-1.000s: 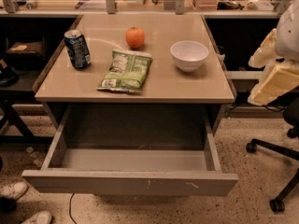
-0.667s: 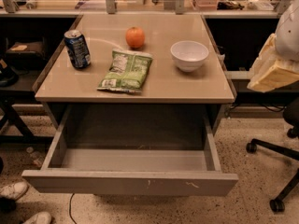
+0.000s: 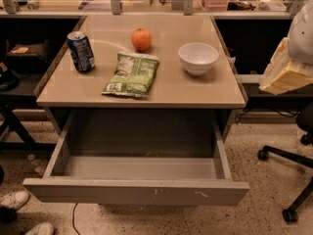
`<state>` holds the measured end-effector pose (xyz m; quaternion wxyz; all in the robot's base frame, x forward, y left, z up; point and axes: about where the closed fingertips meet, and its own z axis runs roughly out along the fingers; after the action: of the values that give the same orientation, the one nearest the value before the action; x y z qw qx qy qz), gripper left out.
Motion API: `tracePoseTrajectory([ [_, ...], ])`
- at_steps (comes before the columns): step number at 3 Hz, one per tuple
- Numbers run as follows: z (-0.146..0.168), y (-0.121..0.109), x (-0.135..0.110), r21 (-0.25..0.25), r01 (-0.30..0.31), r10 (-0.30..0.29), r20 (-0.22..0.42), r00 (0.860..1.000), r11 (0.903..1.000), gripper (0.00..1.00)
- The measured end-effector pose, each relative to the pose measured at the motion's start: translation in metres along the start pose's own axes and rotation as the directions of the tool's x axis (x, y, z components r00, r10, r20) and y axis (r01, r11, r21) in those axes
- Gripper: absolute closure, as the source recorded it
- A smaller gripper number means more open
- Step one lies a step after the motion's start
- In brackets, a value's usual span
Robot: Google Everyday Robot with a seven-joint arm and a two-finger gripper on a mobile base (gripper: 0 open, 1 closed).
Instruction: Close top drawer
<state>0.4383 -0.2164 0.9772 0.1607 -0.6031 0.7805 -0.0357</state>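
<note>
The top drawer (image 3: 137, 192) is pulled far out from under the tan tabletop (image 3: 195, 89). It is wide, shallow, grey and looks empty inside. Its flat front faces me and has small white scratches right of centre. My gripper (image 3: 284, 75) shows as a cream-and-white shape at the right edge of the camera view. It is well above the tabletop, to the right of the table. It is well above and to the right of the drawer and touches nothing.
On the tabletop stand a blue soda can (image 3: 81, 51), an orange (image 3: 141, 39), a green snack bag (image 3: 132, 74) and a white bowl (image 3: 198, 58). A black office chair base (image 3: 293, 180) stands at the right. Shoes (image 3: 14, 199) lie at the lower left.
My gripper has closed at the right edge. The drawer and the things on the table have not moved.
</note>
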Motion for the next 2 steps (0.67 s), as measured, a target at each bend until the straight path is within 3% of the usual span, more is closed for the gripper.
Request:
tracePoseTrajectory([
  [1,-0.005,0.002,0.001,0.012,0.002,-0.002,-0.004,1.000,0.9999,1.00],
  [2,-0.015,0.029,0.013,0.011,-0.040,0.040,-0.047,0.998,0.9992,1.00],
])
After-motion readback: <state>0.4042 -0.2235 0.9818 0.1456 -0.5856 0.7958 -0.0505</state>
